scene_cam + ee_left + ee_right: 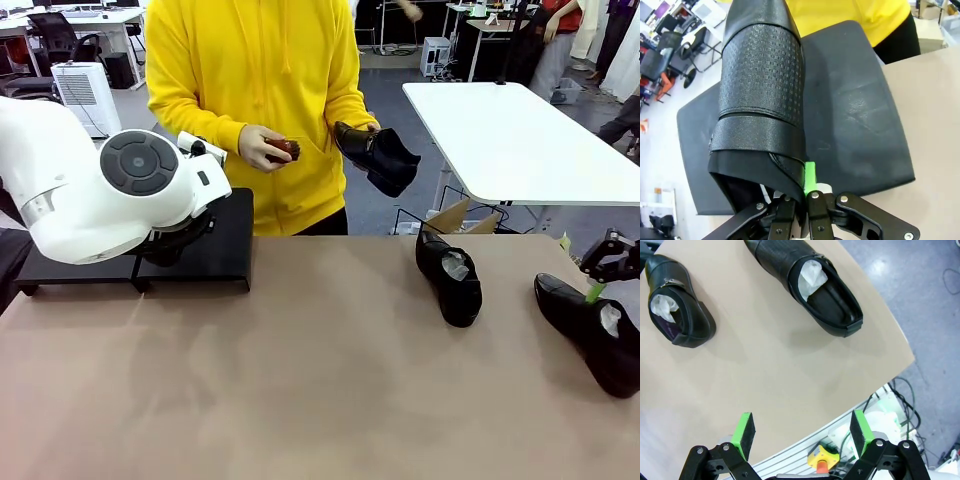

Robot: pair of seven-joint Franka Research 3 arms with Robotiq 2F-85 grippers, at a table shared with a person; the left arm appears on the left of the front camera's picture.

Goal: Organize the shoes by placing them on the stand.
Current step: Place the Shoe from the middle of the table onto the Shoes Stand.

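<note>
Left gripper (801,186) clamped on heel rim of a shoe (762,85) over the stand (855,115), right gripper (802,429) with jaws apart, second shoe (810,285) lying beyond them

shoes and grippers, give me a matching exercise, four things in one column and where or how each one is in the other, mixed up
Column one
1. left gripper
2. right gripper
3. far shoe
4. right-edge shoe

Column two
A. lies on the brown table
B. open, nothing between its pads
C. held up off the table by the person
D. shut on a textured shoe above the stand

Pairs: 1-D, 2-B, 3-C, 4-A
</note>
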